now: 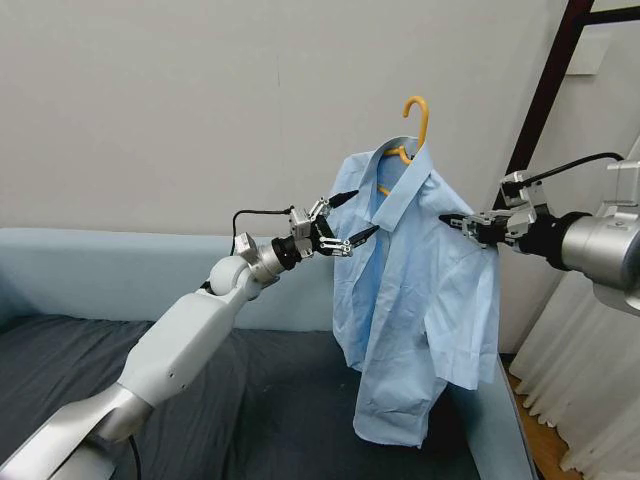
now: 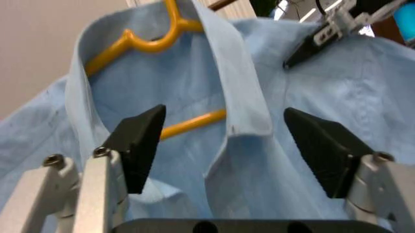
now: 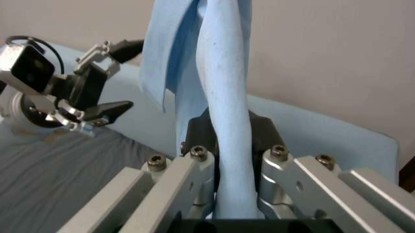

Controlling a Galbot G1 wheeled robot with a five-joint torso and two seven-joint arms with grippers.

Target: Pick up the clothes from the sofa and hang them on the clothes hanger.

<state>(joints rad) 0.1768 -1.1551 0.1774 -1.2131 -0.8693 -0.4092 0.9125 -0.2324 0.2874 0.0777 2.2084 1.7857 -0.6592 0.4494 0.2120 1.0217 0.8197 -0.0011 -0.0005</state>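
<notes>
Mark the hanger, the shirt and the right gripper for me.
yellow hanger (image 1: 425, 118), head view, on the curve of its hook.
light blue shirt (image 1: 420, 300), head view, on the front panel.
right gripper (image 1: 450, 220), head view, between its fingertips, clamped on the shirt's shoulder.

left hand (image 1: 366, 212) raised, jaws apart | right hand (image 1: 447, 220) raised, jaws clamped

A home-like living room: a pale-blue sofa (image 1: 100, 270) against a plain wall (image 1: 150, 100), white curtains (image 1: 585, 385) beside it.
</notes>
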